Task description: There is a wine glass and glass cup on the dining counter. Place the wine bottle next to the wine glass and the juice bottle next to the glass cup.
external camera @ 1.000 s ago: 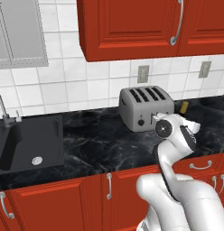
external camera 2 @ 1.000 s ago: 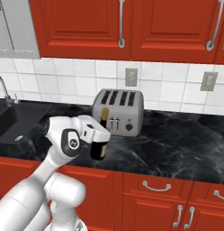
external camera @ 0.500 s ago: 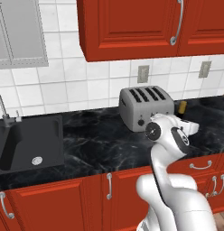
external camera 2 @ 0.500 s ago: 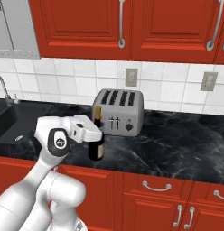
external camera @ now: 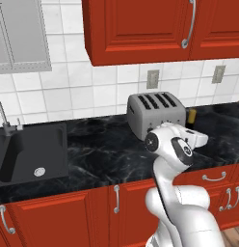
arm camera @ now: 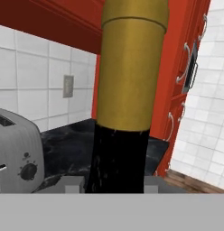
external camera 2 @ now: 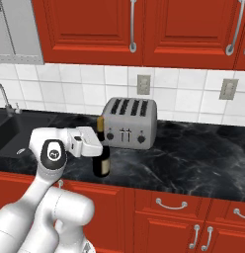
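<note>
The fingers are closed on the wine bottle [external camera 2: 101,159]: in the right base view, at centre left of the frame, we see the gripper [external camera 2: 97,147] clamped around its neck, just under the gold-yellow top, with the fingers themselves hidden behind the white hand. The bottle hangs upright in front of the grey toaster [external camera 2: 130,123], and we cannot tell whether its base touches the black marble wall counter [external camera 2: 193,160]. Its yellowish label is too small to read. Compared with a second ago, the arm's elbow has swung toward the left of the frame, while the bottle keeps much the same spot.

In the left base view, the arm covers nearly all of the bottle; we make out only the gold top [external camera: 191,116] at centre right, beside the toaster [external camera: 155,114]. The sink [external camera: 30,154] sits at left.

In the hand view, the bottle's neck [arm camera: 118,158] fills the middle, its gold top cut off by the upper edge, and the toaster [arm camera: 16,151] lies at lower left.
</note>
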### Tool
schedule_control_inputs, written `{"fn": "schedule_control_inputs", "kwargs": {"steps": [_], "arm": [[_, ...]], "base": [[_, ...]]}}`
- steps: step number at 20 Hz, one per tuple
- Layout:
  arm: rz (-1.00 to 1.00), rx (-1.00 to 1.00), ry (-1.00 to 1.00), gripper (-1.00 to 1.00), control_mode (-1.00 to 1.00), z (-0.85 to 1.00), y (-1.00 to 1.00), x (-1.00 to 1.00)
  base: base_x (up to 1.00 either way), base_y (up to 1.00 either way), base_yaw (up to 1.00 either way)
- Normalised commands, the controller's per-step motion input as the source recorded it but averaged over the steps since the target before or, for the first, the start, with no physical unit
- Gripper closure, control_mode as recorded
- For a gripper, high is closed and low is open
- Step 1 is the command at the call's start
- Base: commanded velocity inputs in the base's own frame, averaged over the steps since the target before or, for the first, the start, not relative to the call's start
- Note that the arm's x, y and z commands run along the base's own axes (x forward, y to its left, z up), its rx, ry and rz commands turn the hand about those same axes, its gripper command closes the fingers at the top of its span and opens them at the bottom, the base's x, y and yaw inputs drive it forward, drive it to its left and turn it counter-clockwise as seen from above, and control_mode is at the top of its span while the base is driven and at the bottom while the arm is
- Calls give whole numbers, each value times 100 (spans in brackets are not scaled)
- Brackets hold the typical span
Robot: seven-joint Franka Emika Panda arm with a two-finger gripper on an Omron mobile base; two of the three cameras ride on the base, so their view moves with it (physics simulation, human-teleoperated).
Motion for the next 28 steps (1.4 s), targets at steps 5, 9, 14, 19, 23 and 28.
{"fn": "schedule_control_inputs", "kwargs": {"steps": [5,9,14,19,23,28], "arm": [[-2,1,0,100,-100,0,2,-1],[0,0,0,100,-100,0,0,0],[0,0,0,100,-100,0,0,0],[0,0,0,100,-100,0,0,0],[0,0,0,100,100,0,0,0],[0,0,0,100,100,0,0,0]], "base": [[0,0,0],[0,0,0],[0,0,0],[0,0,0],[-1,0,0],[-38,11,-1]]}}
